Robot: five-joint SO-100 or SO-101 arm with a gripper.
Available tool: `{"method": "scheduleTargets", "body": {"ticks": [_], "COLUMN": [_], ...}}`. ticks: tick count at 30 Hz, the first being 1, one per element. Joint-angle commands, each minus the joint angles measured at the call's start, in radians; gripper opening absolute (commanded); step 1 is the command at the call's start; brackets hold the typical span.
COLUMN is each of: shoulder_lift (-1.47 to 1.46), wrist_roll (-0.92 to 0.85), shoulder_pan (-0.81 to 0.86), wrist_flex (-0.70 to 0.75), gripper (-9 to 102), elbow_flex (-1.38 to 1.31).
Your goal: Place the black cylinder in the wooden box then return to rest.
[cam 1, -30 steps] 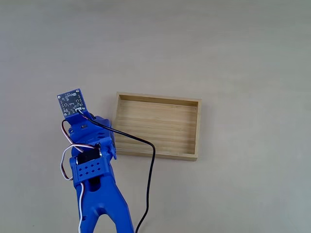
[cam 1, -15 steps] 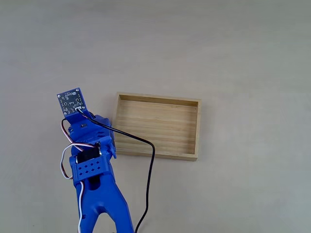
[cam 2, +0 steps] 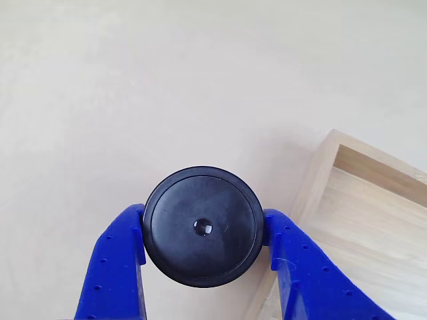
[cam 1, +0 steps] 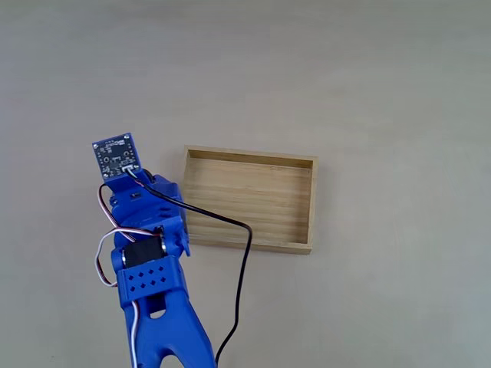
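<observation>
In the other view the black cylinder (cam 2: 202, 227) shows its round top with a small dimple, clamped between the two blue fingers (cam 2: 113, 260) of my gripper (cam 2: 203, 230). The wooden box (cam 2: 373, 227) lies to the right of it, its near corner just beyond the right finger. In the fixed view the blue arm (cam 1: 149, 261) reaches up from the bottom left and ends beside the left wall of the wooden box (cam 1: 249, 198); the arm's body hides the cylinder and the fingers there. The box floor is bare.
A small blue circuit board (cam 1: 116, 156) sits on the arm's tip. A black cable (cam 1: 244, 268) loops from it over the box's lower left corner and down. The pale tabletop (cam 1: 345, 77) spreads around the box on all sides.
The arm has shifted slightly up and to the right in the fixed view, nearer the box's left wall. The cable loop has swung a little further right.
</observation>
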Motion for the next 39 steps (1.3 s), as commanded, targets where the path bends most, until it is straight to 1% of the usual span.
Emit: {"method": "scheduleTargets", "body": {"ticks": [1, 11, 24, 32, 39], "shoulder_lift": [-0.175, -0.235, -0.224, -0.176, -0.155], "wrist_roll": [0.014, 0.054, 0.032, 0.023, 0.006], "shoulder_pan": [0.040, 0.175, 0.334, 0.373, 0.382], "wrist_flex": [0.028, 0.035, 0.038, 0.038, 0.034], "gripper": [18, 18, 18, 18, 18], "elbow_flex": [-0.094, -0.063, -0.038, -0.023, 0.043]}}
